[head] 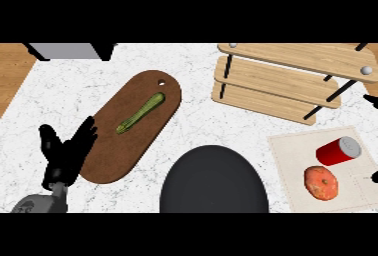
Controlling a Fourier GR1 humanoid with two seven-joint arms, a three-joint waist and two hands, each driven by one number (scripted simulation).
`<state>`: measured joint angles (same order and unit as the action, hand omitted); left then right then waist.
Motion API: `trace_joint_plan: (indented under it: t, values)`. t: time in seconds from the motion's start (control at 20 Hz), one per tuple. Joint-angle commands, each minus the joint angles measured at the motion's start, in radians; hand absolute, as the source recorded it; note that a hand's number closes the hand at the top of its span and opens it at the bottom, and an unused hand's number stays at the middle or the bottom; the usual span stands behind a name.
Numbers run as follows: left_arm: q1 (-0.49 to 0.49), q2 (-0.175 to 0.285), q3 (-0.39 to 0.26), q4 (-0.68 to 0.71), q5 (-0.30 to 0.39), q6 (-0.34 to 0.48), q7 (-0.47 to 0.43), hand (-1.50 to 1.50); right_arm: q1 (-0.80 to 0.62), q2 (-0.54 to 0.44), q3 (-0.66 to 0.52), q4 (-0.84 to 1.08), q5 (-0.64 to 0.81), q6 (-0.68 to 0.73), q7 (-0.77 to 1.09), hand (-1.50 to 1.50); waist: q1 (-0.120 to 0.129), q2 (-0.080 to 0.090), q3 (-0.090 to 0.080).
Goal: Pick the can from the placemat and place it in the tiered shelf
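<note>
Left hand (65, 156) open, can (338, 151) well apart on placemat (294, 150)

From where I stand, a white, grey-veined marble counter (199, 115) fills nearly everything, evenly lit, with warm brown wood (13, 70) showing beyond its left edge and a flat grey box (70, 50) at the far-left corner.

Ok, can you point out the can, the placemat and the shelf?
can (334, 153): head view, on its red side.
placemat (291, 150): head view, on its bare left part.
shelf (273, 80): head view, on its middle board.
</note>
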<state>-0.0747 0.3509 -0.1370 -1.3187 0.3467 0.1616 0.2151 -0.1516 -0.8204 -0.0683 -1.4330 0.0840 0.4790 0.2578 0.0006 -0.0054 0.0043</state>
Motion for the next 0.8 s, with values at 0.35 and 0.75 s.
trace_joint_plan:
  t: [0.35, 0.75]
  values:
    - [0.007, -0.063, 0.005, -0.053, -0.073, 0.039, 0.069, 0.0, 0.007, 0.114, 0.032, 0.031, 0.232, -0.084, 0.038, -1.5, 0.004, 0.005, -0.004]
    - [0.012, -0.088, 0.06, 0.014, -0.098, -0.047, 0.025, 0.0, 0.06, 0.199, -0.006, -0.06, 0.296, -0.062, 0.072, -1.5, -0.002, 0.005, -0.004]
